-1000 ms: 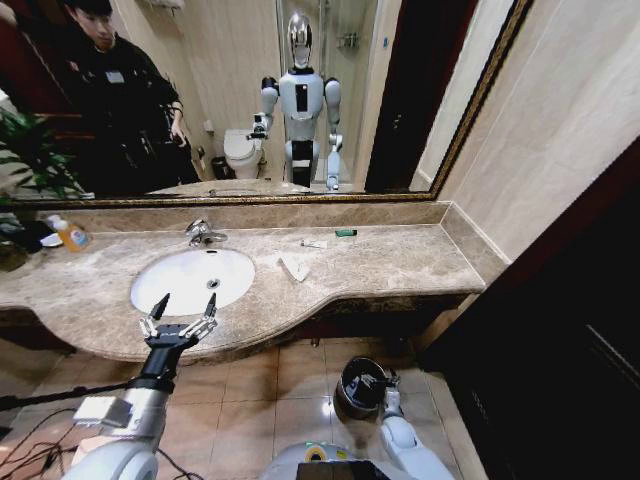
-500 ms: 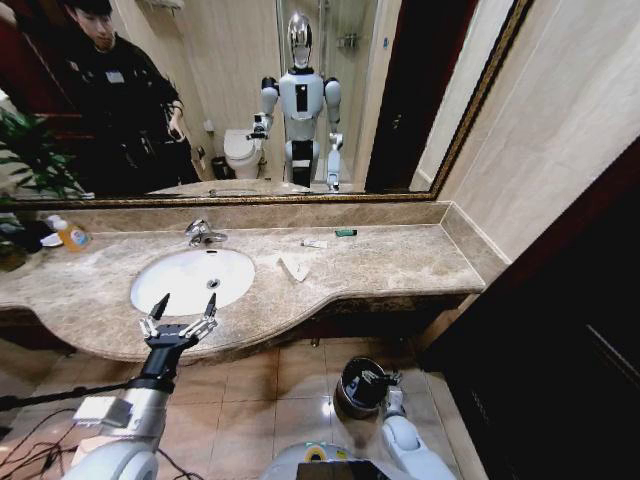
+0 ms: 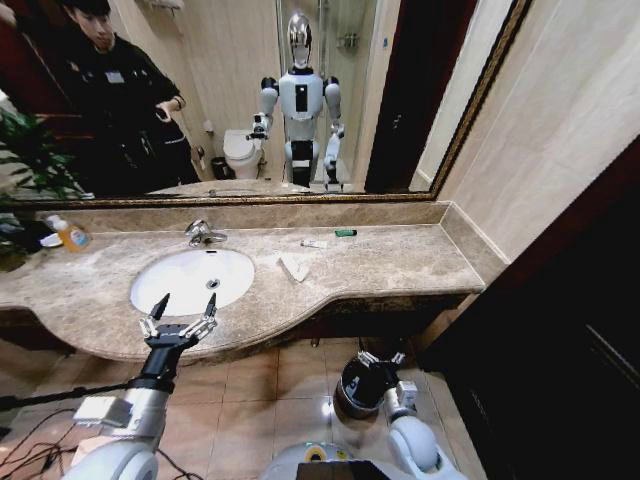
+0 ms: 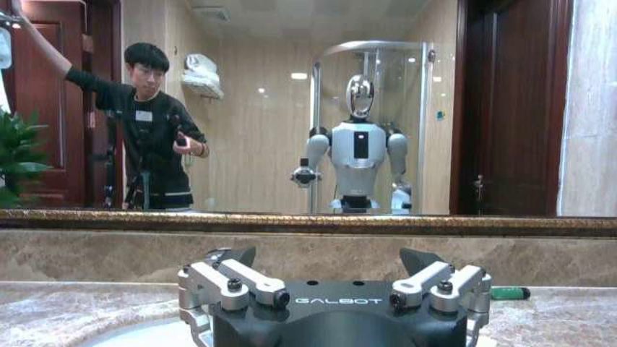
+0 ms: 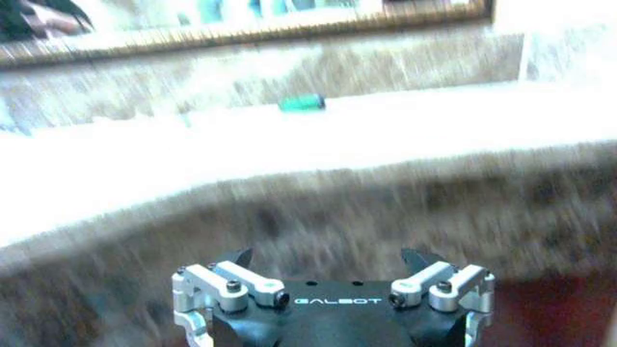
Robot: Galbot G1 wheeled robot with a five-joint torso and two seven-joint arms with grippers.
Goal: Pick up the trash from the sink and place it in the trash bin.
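Note:
The white oval sink [image 3: 190, 280] is set in the beige marble countertop [image 3: 400, 265]. Trash lies on the counter to the basin's right: a folded white paper wrapper [image 3: 294, 267], a small white tube [image 3: 314, 243] and a tiny green piece [image 3: 345, 232] [image 4: 509, 293] [image 5: 300, 103] near the back wall. My left gripper [image 3: 180, 305] [image 4: 328, 260] hangs open and empty over the counter's front edge, at the basin's near rim. At about counter height, my right gripper [image 3: 380, 360] [image 5: 328, 260] is open and empty well above the dark round trash bin [image 3: 355, 388], facing the counter's edge.
A chrome faucet [image 3: 203, 233] stands behind the basin. A bottle of orange liquid [image 3: 70, 236] and a plant [image 3: 25, 160] sit at the far left. A large mirror [image 3: 300, 100] backs the counter, and a dark cabinet [image 3: 560, 330] stands to the right.
My right arm has lifted from inside the bin's mouth and swung slightly right, its gripper now above the rim. The left arm has not moved.

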